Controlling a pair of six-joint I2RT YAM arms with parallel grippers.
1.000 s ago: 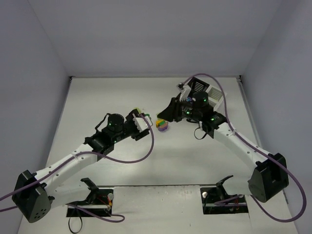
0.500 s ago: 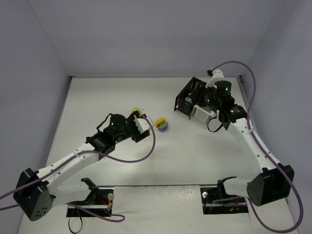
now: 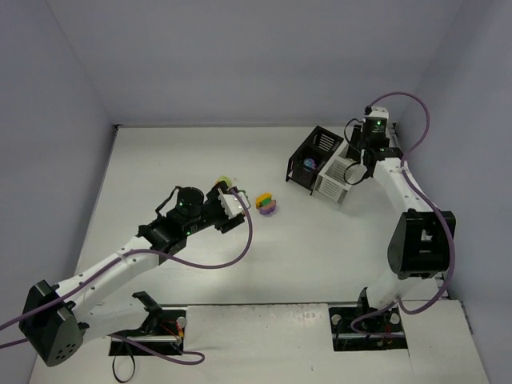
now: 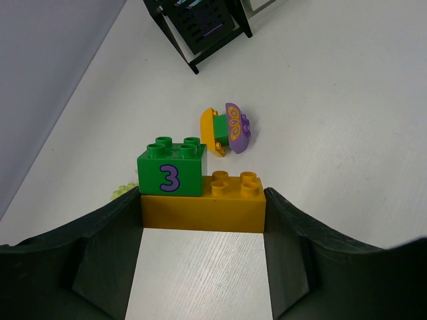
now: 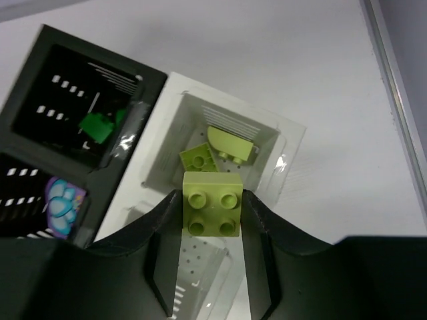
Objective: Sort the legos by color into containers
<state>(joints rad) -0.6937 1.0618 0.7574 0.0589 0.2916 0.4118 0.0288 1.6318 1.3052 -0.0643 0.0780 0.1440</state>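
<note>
A lime green brick [image 5: 212,204] is pinched between the two fingers of the right tool [image 5: 211,195], studs facing the camera. It hangs over the white half of the containers [image 5: 233,107]. In the white bin directly below lie two more lime pieces: a small square one [image 5: 198,160] and, at its 2 o'clock, a rounded one [image 5: 230,143]. At 10 o'clock from the held brick, a black bin holds a dark green brick [image 5: 97,127]. At 9 o'clock, another black bin holds a purple piece with a pale print [image 5: 65,207].

The left tool [image 4: 203,199] is clamped on an orange brick [image 4: 203,210]. A green brick marked 3 [image 4: 171,167] is stacked on its left half. At 12 o'clock from this pair, lying apart on the white tabletop [image 3: 200,160], is a rounded stack [image 4: 225,129] on its side: orange, green and purple.

From above, the containers sit at 2 o'clock on the tabletop. The rounded stack is near the middle, with the left tool just at its 9 o'clock.
</note>
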